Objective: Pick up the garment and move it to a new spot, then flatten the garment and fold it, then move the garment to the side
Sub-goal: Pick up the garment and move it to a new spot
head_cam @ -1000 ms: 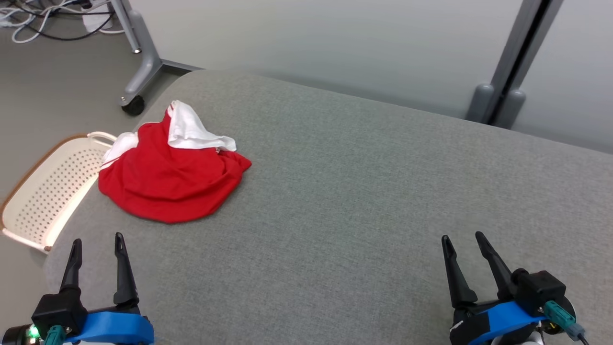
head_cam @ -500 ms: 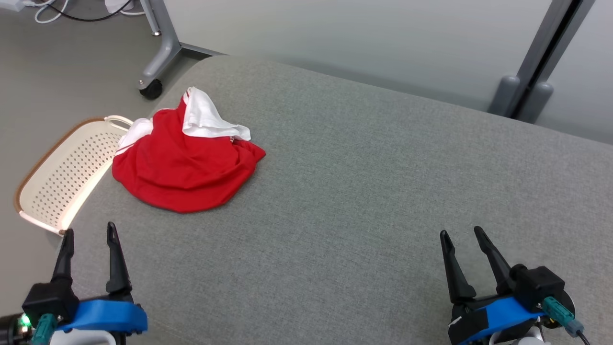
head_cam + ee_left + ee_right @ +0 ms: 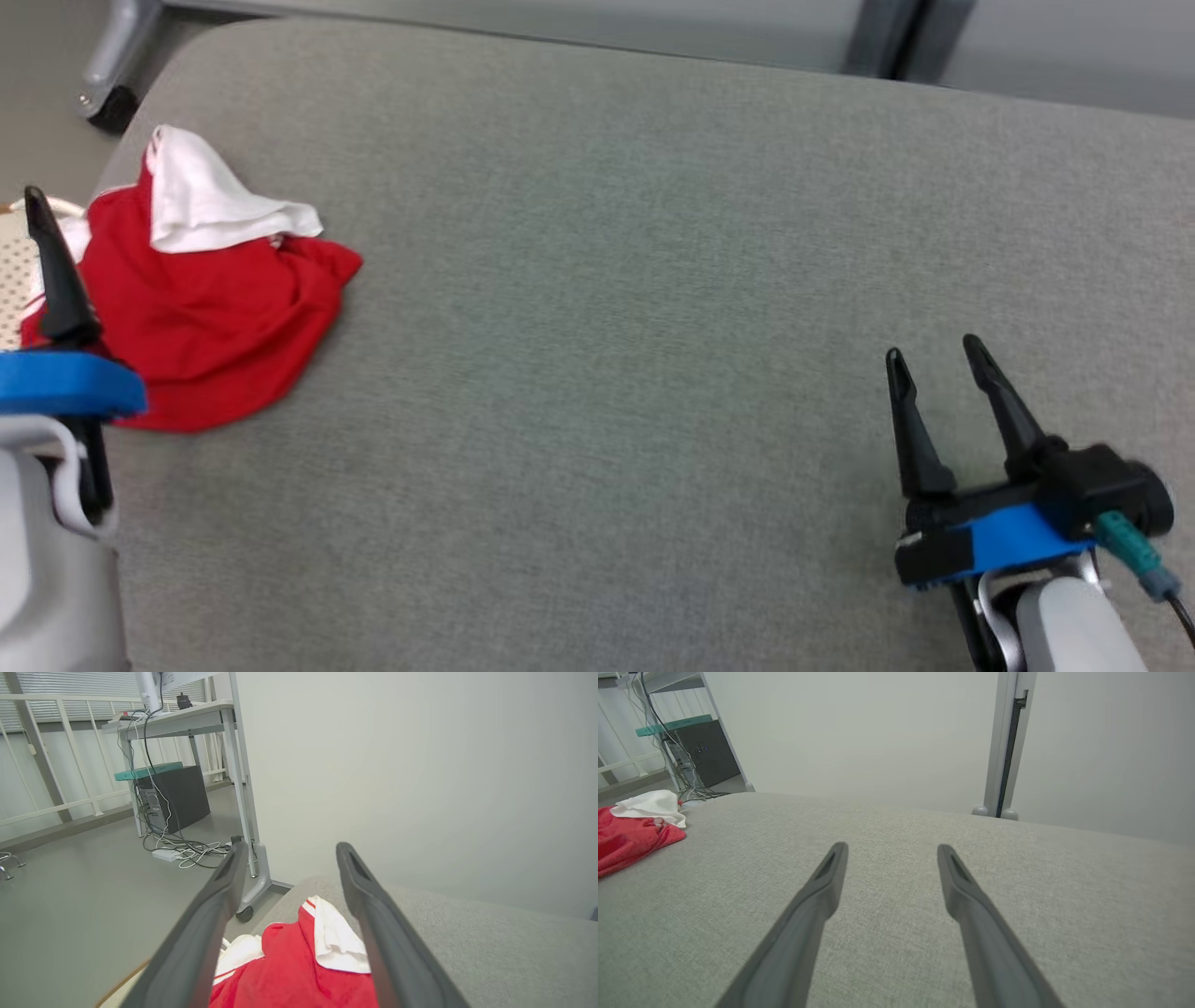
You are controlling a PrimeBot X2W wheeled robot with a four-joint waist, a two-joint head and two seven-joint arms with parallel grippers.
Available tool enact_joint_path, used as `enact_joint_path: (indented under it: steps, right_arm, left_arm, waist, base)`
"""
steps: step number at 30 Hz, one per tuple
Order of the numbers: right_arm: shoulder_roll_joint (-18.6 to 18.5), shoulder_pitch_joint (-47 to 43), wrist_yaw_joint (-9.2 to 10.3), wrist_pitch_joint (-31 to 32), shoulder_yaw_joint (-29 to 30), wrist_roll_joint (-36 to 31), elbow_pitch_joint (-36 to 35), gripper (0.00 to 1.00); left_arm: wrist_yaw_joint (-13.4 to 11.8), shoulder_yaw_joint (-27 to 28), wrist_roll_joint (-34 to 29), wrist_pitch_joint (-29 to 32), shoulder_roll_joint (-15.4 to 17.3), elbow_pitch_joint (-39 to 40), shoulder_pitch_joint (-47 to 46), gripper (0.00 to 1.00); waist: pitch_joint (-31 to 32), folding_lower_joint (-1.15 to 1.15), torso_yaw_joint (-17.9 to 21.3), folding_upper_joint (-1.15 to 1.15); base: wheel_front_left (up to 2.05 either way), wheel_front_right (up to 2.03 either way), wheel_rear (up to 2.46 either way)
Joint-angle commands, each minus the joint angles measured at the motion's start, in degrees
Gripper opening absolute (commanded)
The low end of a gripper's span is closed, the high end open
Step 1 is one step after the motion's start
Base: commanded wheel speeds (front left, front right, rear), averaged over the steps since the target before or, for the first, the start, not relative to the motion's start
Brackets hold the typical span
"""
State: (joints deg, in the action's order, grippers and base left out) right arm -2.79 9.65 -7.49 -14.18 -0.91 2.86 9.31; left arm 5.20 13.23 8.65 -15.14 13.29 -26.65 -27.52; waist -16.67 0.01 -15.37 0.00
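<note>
red-and-white crumpled cloth garment: 1 | grey fabric-covered padded top: 1 | cream perforated plastic basket: 1 | dark two-fingered grippers: 2, left gripper and right gripper | black box-shaped computer tower: 1 | black caster wheel: 1

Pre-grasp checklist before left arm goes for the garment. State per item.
1. Left hand open: ok, fingers spread.
2. Left hand aimed at garment: not yet, it points level, though red cloth sits between its fingers in the left wrist view.
3. Left hand's height above garment: cannot tell.
4. Right hand open, apart from garment: ok.
5. Bare grey surface for the new spot: ok.
6. Garment flat: not ok, crumpled, white part bunched on top.
</note>
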Motion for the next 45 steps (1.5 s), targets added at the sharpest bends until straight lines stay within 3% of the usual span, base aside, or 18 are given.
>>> enact_joint_path:
  steps: [1,6,13,22,28,29,30,31,36,45]
  right_arm:
    - [-0.2,0.9,-0.01,0.3,0.7,-0.4,-1.2,1.00]
    - [-0.6,1.8,-0.02,1.9,1.9,-2.1,-6.3,1.00]
    - [-1.3,1.9,-0.01,4.2,2.4,-2.9,-12.2,1.00]
    - [-2.1,2.5,-0.01,6.0,2.2,-3.0,-15.4,1.00]
    - [-2.3,2.8,-0.01,6.4,1.7,-2.7,-15.5,1.00]
    - [-2.3,2.9,-0.02,6.4,1.5,-2.7,-15.4,1.00]
    - [-2.2,2.9,-0.01,6.4,1.4,-2.7,-15.3,1.00]
    - [-2.1,3.0,-0.02,6.4,1.2,-2.6,-15.1,1.00]
    - [-1.7,2.9,-0.02,5.8,1.0,-2.2,-14.2,1.00]
    - [-0.6,2.5,-0.01,3.3,0.7,-0.3,-9.6,1.00]
  left_arm:
    - [0.2,0.4,0.3,0.0,1.2,-1.5,-2.4,1.00]
    - [0.3,0.7,0.4,0.4,5.0,-9.6,-11.1,1.00]
    - [0.9,-0.5,0.4,6.5,9.8,-23.2,-19.4,1.00]
    - [2.2,-3.1,3.3,19.3,10.1,-38.8,-25.6,1.00]
    - [2.4,-5.5,7.2,28.9,8.0,-43.8,-26.4,1.00]
    - [2.5,-6.2,7.9,30.0,8.0,-44.0,-26.2,0.78]
    - [2.5,-6.7,8.6,30.5,8.1,-43.9,-25.9,0.27]
    - [2.5,-7.2,9.2,30.6,8.3,-43.6,-25.5,0.00]
    - [2.5,-8.9,11.2,27.9,10.2,-42.1,-24.9,0.00]
    - [2.3,-14.3,10.2,13.3,12.8,-35.5,-28.2,0.00]
  waist:
    - [-1.2,-0.01,0.8,0.00]
    - [-6.5,-0.01,4.4,0.00]
    - [-11.2,-0.01,7.1,0.00]
    - [-12.8,-0.01,6.9,0.00]
    - [-12.4,-0.01,7.1,0.00]
    - [-12.3,-0.01,7.2,0.00]
    - [-12.2,-0.01,7.4,0.00]
    - [-12.1,-0.01,7.6,0.00]
    - [-11.0,-0.01,8.4,0.00]
    - [-5.5,-0.01,10.6,0.00]
  base:
    - [0.00,0.00,0.00]
    - [0.00,0.00,0.00]
    - [0.00,0.00,0.00]
    - [0.00,0.00,0.00]
    - [0.00,0.00,0.00]
    - [0.00,0.00,0.00]
    - [0.00,0.00,0.00]
    - [0.00,0.00,0.00]
    - [0.00,0.00,0.00]
    - [0.00,0.00,0.00]
